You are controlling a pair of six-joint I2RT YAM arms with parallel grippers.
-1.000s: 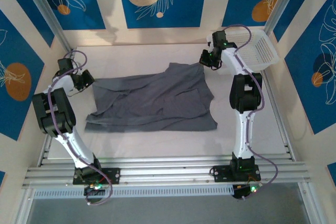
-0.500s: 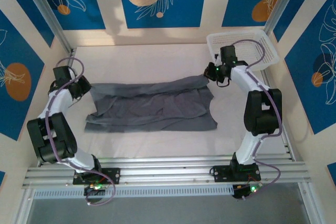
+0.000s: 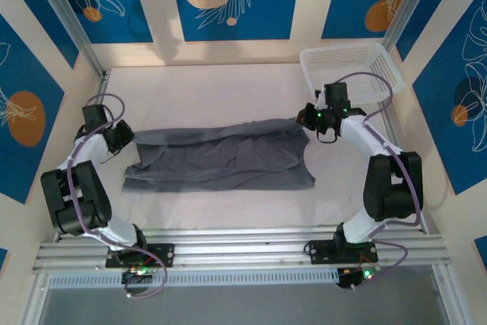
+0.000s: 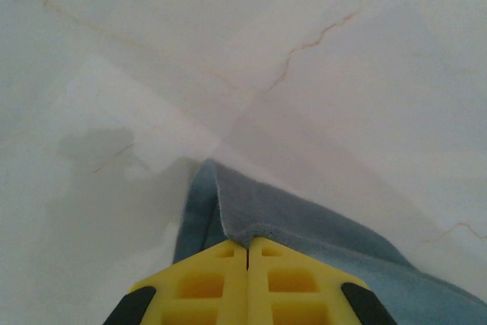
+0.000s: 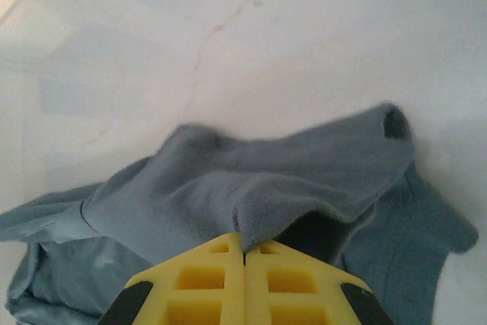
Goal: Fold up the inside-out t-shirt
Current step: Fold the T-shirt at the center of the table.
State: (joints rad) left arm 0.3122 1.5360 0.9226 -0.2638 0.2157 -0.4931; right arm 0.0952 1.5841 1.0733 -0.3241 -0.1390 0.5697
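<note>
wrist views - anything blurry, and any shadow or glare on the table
Left wrist: the yellow left fingers look slightly soft, the t-shirt edge is crisp, and a faint grey shadow lies at left on the white table, with no glare. Right wrist: the knit shows sharply by the right fingers; the light is even, with no glare.

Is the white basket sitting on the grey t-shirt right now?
No, the white basket stands in the far right corner, apart from the t-shirt.

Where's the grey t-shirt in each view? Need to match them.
Top external: t-shirt mid-table, spread left to right.
Left wrist: t-shirt bottom centre to right corner, edge in the left gripper.
Right wrist: t-shirt across lower half, fold in the right gripper.
Shared landmark: the white table under it.
</note>
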